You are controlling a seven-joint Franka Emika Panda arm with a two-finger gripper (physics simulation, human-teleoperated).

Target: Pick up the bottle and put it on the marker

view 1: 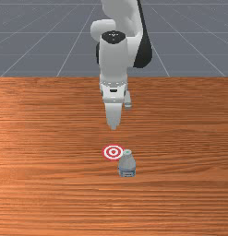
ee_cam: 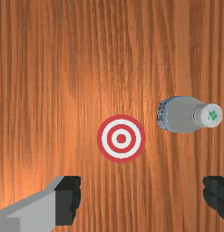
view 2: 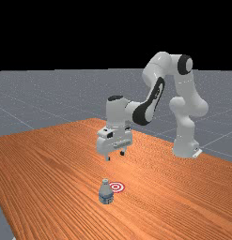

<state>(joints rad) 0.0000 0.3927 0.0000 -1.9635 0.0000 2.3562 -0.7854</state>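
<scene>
Over the table (view 2: 51, 159), the end effector (view 2: 115, 156) hangs empty, its fingers (ee_cam: 68, 201) wide apart with nothing between them. The bottle (view 1: 127, 167) stands upright just beside the marker (view 1: 113, 152), toward the front view's right and nearer that camera.

The step in hand looks to be the approach for the grasp. To do it well, the end effector should travel to the bottle at this height, mostly along the line on which the fingers part and a little across it, until the neck sits midway between them. Only then should it come straight down; lowering early could catch the neck with a fingertip and tip the bottle over. A hold around the broad lower body would probably be steadier than one on the sloping shoulder. Closing should be gentle and even, the tips kept just off the table.
</scene>
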